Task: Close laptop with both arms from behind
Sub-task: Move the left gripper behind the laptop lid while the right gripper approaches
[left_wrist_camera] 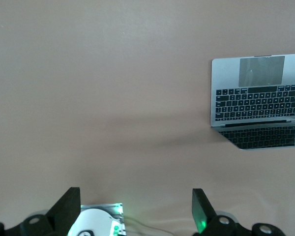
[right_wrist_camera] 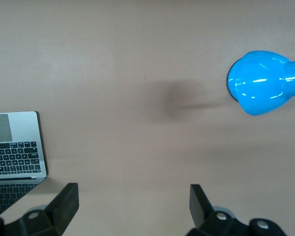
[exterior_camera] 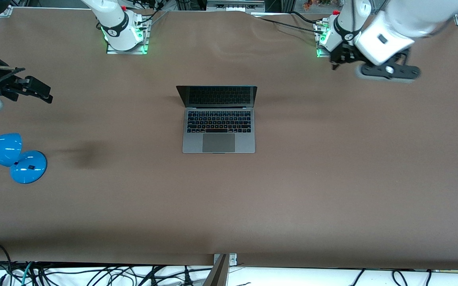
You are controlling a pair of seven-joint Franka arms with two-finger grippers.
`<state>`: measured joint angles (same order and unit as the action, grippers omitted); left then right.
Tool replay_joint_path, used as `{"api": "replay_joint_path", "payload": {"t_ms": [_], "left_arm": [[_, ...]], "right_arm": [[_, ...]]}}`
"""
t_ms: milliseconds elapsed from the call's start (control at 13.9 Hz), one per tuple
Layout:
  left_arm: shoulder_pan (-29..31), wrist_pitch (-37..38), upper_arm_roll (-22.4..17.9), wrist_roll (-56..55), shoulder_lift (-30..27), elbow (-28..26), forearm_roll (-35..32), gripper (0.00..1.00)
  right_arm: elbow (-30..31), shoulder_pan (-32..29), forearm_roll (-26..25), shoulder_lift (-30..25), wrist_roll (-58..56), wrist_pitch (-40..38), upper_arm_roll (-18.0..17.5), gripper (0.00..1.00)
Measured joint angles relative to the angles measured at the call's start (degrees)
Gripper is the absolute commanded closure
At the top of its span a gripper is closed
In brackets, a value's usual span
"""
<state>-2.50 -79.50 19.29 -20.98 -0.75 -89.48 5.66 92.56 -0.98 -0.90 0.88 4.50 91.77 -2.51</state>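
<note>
Legible text: none. Keys of the laptop carry pale markings too small to read. Dark bands on the arm bases bear small white marks, unreadable. No labels, brands or numbers discernible elsewhere.

Laptop: matt grey metal body, black plastic keys, smooth trackpad, glossy dark screen. Table: matt brown cover, paper- or cloth-like, slightly wrinkled. Lamp: glossy blue finish w/ highlights. Arms: smooth white plastic shells; grippers matt black.

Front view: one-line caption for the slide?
Open laptop mid-table; left gripper and right gripper open, hovering wide of it; blue desk lamp nearby.
</note>
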Motion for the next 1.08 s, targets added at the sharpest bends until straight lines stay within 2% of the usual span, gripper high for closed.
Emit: {"api": "replay_joint_path", "payload": {"t_ms": [361,794,1082], "left_arm": [[-0.2,-4.9,10.4,-12.5,-0.6,-4.6,0.0,0.00],[-0.7,-12.9,23.0,-23.9,-0.2,-13.4,0.5,0.00],[-1.4,-13.9,24.8,-25.8,3.5,-15.6,6.2,0.00]], "right_arm": [[0.0,0.0,0.0,0.0,0.0,0.0,0.0,0.00],[0.0,0.0,0.0,0.0,0.0,-0.1,0.0,0.00],[0.0,0.3,0.0,0.1,0.0,-1.9,-0.1,0.00]]}}
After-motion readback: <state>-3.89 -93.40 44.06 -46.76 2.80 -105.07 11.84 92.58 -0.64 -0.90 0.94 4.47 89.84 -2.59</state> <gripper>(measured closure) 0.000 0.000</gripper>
